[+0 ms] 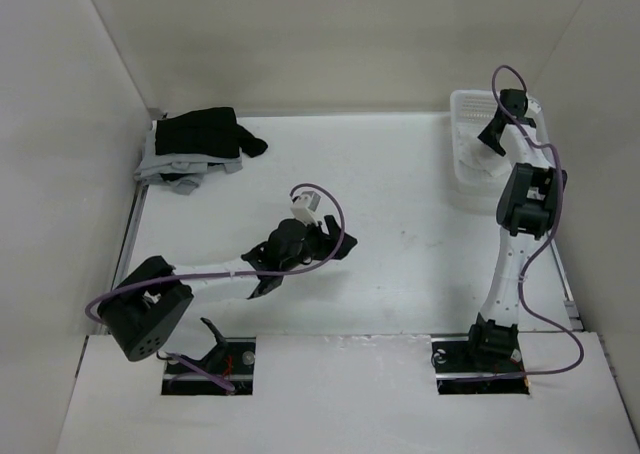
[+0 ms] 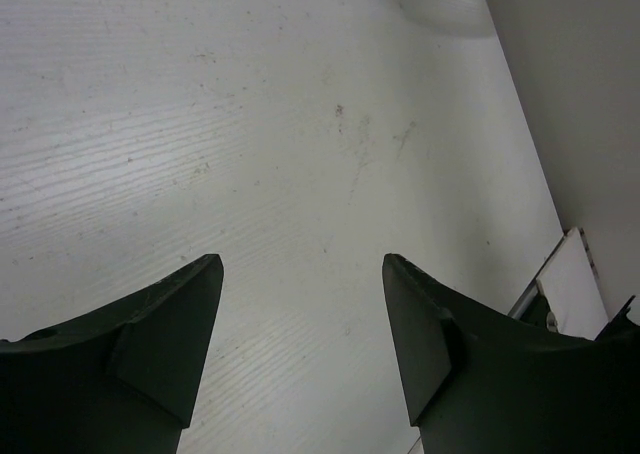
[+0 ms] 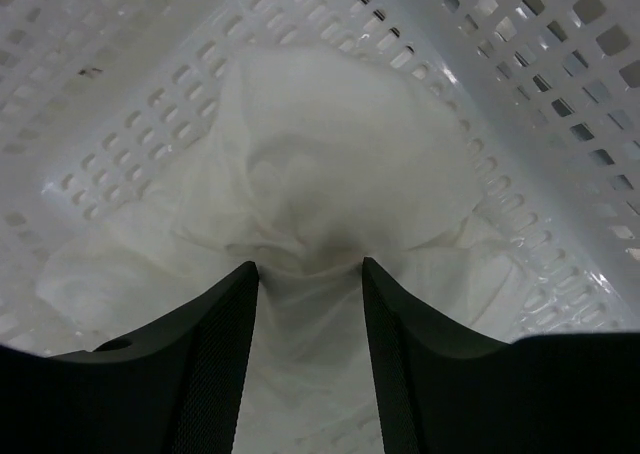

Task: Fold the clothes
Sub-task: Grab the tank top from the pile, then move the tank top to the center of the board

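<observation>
Nearest, at the middle of the overhead view, the left claw (image 2: 300,262) hangs open over the white surface (image 2: 200,124), nothing between its fingers. Farther off, at the upper right, the right claw (image 3: 310,266) reaches down into a white basket (image 3: 560,94), fingers parted and pressed into the white clothes (image 3: 320,154), a fold bunched between them. At the upper left, a black garment (image 1: 205,132) lies on a light grey garment (image 1: 160,166).
</observation>
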### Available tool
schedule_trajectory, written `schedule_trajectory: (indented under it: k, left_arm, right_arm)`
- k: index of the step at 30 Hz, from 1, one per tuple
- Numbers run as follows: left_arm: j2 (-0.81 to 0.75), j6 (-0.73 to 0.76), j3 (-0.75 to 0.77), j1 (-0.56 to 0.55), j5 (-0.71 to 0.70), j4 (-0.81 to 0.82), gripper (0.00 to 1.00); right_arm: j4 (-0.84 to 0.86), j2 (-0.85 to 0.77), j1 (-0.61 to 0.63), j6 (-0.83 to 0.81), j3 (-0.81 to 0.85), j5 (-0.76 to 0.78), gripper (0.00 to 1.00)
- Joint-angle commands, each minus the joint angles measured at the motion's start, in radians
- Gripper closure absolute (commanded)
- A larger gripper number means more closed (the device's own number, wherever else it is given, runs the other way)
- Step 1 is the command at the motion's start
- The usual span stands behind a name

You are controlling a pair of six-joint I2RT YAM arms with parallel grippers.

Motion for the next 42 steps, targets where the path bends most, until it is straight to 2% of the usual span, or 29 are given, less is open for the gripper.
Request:
schedule_trajectory:
  k: [1,2,4,6,8,12,13,14,16,20,26,28,31,34,37,42]
  left_arm:
    - [-0.059,-0.029,-0.013,0.034,0.037,0.065,0.36]
    - [-0.059,-0.031,-0.013,0.039,0.037,0.065,0.36]
    - [-0.057,-0.031,-0.012,0.042,0.039,0.065,0.36]
    - [-0.050,-0.031,-0.003,0.044,0.039,0.063,0.36]
    - [-0.042,-0.031,0.004,0.044,0.043,0.063,0.36]
    - [-0.028,-0.031,0.011,0.042,0.051,0.065,0.36]
    - [-0.031,-0.038,0.011,0.048,0.050,0.065,0.36]
    - [-0.031,-0.038,0.011,0.048,0.050,0.065,0.36]
    - [-0.046,-0.046,0.005,0.057,0.043,0.065,0.36]
    - [-0.099,-0.063,-0.012,0.087,0.031,0.054,0.36]
    - [-0.209,-0.112,-0.052,0.146,-0.019,0.009,0.36]
    - [-0.255,-0.120,-0.061,0.166,-0.059,-0.026,0.36]
    - [-0.373,-0.123,-0.078,0.209,-0.147,-0.131,0.36]
    - [-0.477,-0.132,-0.093,0.266,-0.171,-0.207,0.35]
    - [-0.571,-0.143,-0.113,0.340,-0.153,-0.270,0.35]
    - [-0.671,-0.141,-0.142,0.452,-0.116,-0.366,0.35]
  right_arm:
    - [-0.059,0.067,0.000,-0.019,0.102,0.003,0.54]
    - [-0.049,0.064,0.000,-0.021,0.100,0.000,0.63]
    - [-0.039,0.061,0.000,-0.015,0.100,-0.009,0.73]
    - [-0.027,0.035,0.000,0.014,0.081,0.000,0.94]
    - [0.041,-0.034,-0.003,0.042,0.006,-0.009,1.00]
    - [0.241,-0.230,0.000,0.062,-0.188,-0.022,1.00]
    - [0.346,-0.402,0.000,0.074,-0.311,-0.010,1.00]
    - [0.358,-0.424,0.003,0.076,-0.324,-0.008,1.00]
    - [0.430,-0.566,0.025,0.085,-0.416,-0.011,1.00]
    - [0.554,-0.882,0.139,0.058,-0.579,-0.002,1.00]
    - [0.570,-1.198,0.429,-0.045,-0.605,-0.029,1.00]
    - [0.567,-1.269,0.538,-0.088,-0.590,-0.032,1.00]
    - [0.556,-1.370,0.765,-0.160,-0.552,-0.033,0.98]
    - [0.538,-1.410,0.900,-0.174,-0.567,-0.026,0.97]
    - [0.545,-1.416,0.951,-0.104,-0.694,-0.034,0.96]
    - [0.694,-1.354,0.974,0.164,-1.080,-0.106,0.91]
